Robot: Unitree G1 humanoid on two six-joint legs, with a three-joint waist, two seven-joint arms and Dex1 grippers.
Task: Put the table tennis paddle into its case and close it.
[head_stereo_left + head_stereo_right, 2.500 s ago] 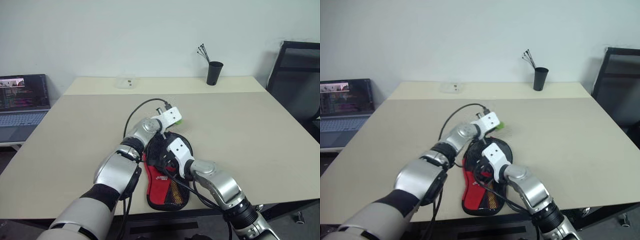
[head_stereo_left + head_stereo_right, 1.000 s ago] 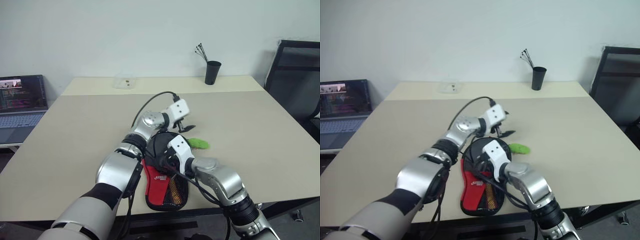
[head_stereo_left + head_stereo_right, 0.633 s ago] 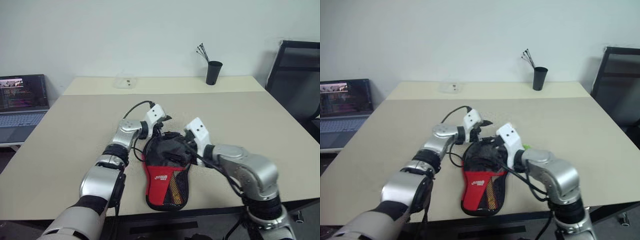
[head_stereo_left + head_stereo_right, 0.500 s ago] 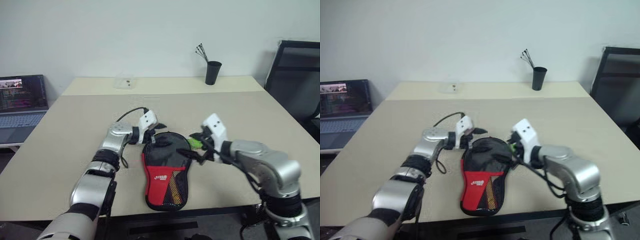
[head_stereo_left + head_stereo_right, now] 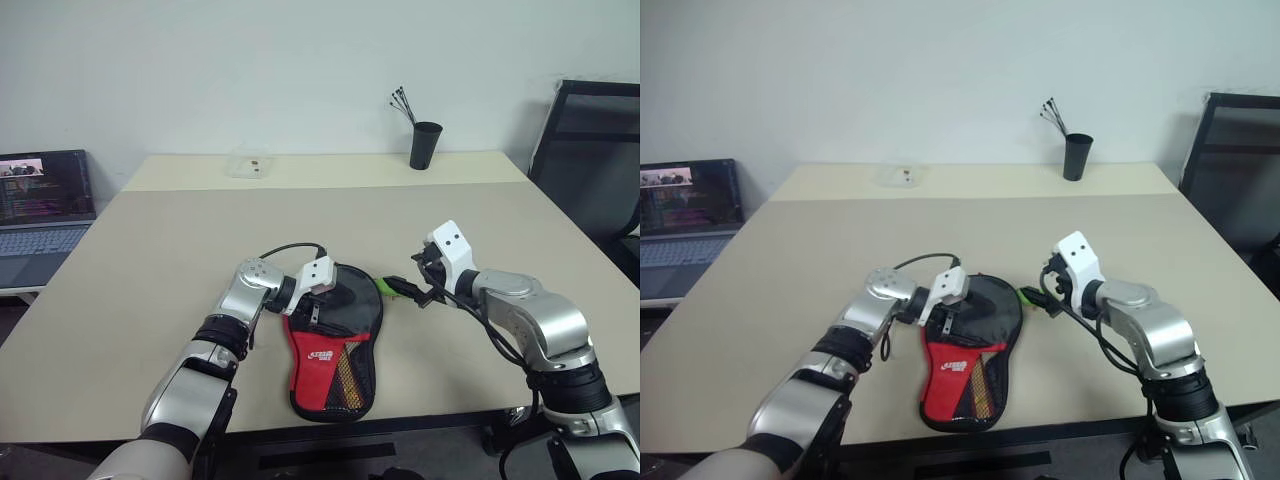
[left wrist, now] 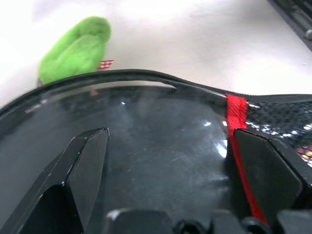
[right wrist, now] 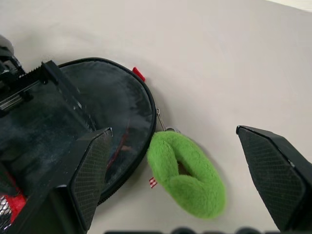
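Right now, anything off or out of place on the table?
Nothing stands out. The case lies flat near the table front edge, zipper rim shut as far as visible, its green pull tag resting on the tabletop beside it. No spill or damage visible.

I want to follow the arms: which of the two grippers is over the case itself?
The left gripper: it hangs over the case, at its round end. The right gripper is beside the case, near the green pull tag.

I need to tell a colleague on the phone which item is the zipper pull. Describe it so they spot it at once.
On the beige table, find the paddle-shaped black fabric case with a red panel near the front edge. Beside its round end, towards the open right gripper, lies the fuzzy bright green pull tag, the only green thing there.
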